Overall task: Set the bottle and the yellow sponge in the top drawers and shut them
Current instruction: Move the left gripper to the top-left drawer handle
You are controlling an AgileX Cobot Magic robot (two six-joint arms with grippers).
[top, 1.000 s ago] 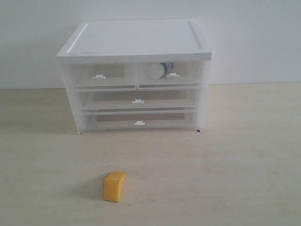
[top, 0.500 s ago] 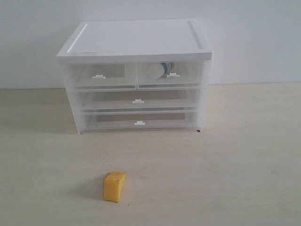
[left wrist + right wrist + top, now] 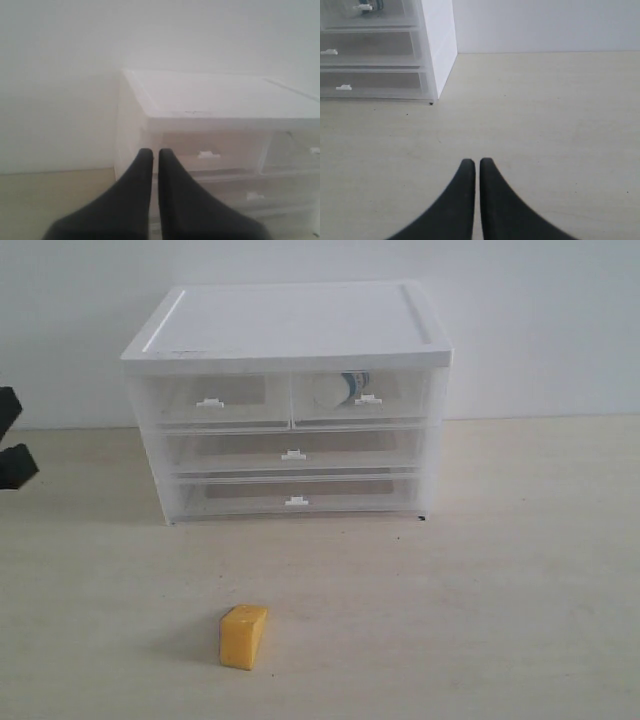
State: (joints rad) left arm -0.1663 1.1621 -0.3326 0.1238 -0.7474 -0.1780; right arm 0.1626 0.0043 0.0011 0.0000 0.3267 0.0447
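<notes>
- Entering the exterior view at its left edge, a dark part of the left arm [image 3: 14, 466] now shows where a moment ago there was only wall and worktop [image 3: 500, 590]. Nothing else has shifted.
- In that same view the bottle [image 3: 340, 390] lies inside the right top drawer [image 3: 365, 408], which looks pushed in flush with the cabinet [image 3: 290, 320]. The left top drawer [image 3: 215, 408] is also shut and looks empty.
- The sponge [image 3: 243, 636] stands alone on the worktop, well in front of the cabinet and well apart from the arm.
- In the left wrist view the left tool [image 3: 151, 152] is clenched on nothing, its fingers pressed together. It is held up near the cabinet's left front corner, with the left top drawer's tab [image 3: 207, 154] just beyond the tips.
- In the right wrist view the right tool [image 3: 477, 162] is likewise clenched and empty. It hangs over bare worktop off the cabinet's right side, and a sliver of the bottle shows through the clear drawer front.
- Judging from this, the bottle's half of the task looks done and the arm's arrival marks the start of the sponge's half.
- The left top drawer is not yet open and the sponge not yet lifted, and the left tool would have to release its clench before it could grasp either the tab or the sponge.
</notes>
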